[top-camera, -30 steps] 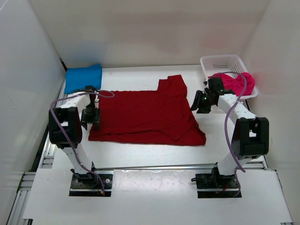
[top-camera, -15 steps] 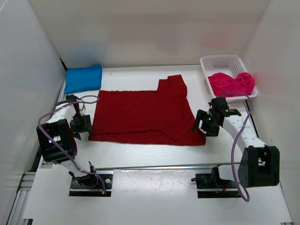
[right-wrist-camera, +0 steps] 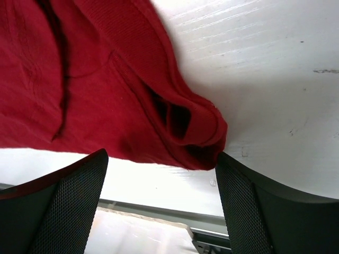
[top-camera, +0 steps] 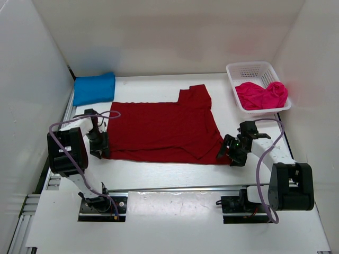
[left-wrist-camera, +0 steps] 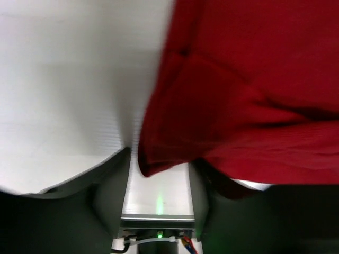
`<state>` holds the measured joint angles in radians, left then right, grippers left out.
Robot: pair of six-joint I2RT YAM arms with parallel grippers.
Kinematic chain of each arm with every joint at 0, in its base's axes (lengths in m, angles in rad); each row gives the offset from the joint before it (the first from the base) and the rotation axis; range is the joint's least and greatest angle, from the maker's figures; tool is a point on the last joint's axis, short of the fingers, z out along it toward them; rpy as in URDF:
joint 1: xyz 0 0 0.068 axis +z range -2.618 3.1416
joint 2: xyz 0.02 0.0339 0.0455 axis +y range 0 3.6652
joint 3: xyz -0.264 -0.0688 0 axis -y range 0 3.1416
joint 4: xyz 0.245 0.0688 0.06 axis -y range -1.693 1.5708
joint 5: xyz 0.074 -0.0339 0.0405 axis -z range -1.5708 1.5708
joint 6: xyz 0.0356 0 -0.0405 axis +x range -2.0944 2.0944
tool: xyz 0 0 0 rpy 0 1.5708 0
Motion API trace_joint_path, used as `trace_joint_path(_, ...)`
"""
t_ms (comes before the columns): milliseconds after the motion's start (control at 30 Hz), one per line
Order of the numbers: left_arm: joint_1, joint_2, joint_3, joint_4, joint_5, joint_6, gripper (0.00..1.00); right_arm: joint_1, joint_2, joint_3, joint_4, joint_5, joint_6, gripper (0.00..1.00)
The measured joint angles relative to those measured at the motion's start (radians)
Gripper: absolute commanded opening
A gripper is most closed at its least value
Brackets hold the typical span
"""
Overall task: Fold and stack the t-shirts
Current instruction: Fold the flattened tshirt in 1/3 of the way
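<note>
The white table (top-camera: 159,172) lies ahead of my two bases. The red shirt (top-camera: 159,129) is spread flat across its middle, with one sleeve sticking out toward 12 o'clock. The white basket (top-camera: 249,66) sits in the corner at 2 o'clock. The pink shirt (top-camera: 260,95) is bunched inside it. The blue shirt (top-camera: 94,88) rests folded at 10 o'clock, close to the red one.

My left gripper (top-camera: 99,145) is low at the red shirt's 8 o'clock corner. In my left wrist view, its fingers (left-wrist-camera: 106,196) stand partly apart. The hem corner lies between them, and bare table shows in the gap, so nothing is pinched.

My right gripper (top-camera: 231,151) is low at the shirt's 4 o'clock corner. Its fingers (right-wrist-camera: 58,206) are spread wide on either side of the rumpled corner. The cloth lies just beside the right-hand pad, and I cannot tell whether they touch. The pads are not closed on it.
</note>
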<state>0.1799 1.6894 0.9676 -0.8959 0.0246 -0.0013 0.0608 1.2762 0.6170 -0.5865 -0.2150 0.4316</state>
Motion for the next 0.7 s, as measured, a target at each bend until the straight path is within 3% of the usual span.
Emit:
trace_joint_path(100,-0.024,0.003,0.001,0.005,0.011,-0.003,0.27,-0.005,-0.002,-0.005,0.010,0.005,0.020,0.81)
trace_joint_path(167,-0.032,0.003,0.002,0.006,0.022,-0.004,0.14,-0.014,-0.002,-0.011,0.017,0.006,0.026,0.53)
trace_joint_path(233,-0.033,0.003,0.002,0.006,0.027,-0.003,0.10,-0.031,0.012,-0.024,0.045,0.005,0.032,0.29)
trace_joint_path(267,-0.033,0.003,0.002,0.006,0.027,-0.002,0.10,-0.041,0.022,-0.029,0.060,0.006,0.041,0.09)
trace_joint_path(333,-0.033,0.000,0.002,0.006,0.026,-0.003,0.10,-0.059,0.039,-0.036,0.078,-0.004,0.059,0.00)
trace_joint_path(500,-0.033,-0.061,-0.035,0.013,-0.041,-0.003,0.10,-0.061,-0.044,-0.090,0.090,0.002,0.085,0.00)
trace_joint_path(633,-0.031,-0.167,-0.081,-0.023,-0.106,-0.003,0.10,-0.060,-0.242,-0.170,-0.004,0.017,0.141,0.00)
trace_joint_path(700,-0.031,-0.209,-0.101,-0.046,-0.132,-0.003,0.25,-0.051,-0.352,-0.196,-0.053,0.026,0.185,0.33)
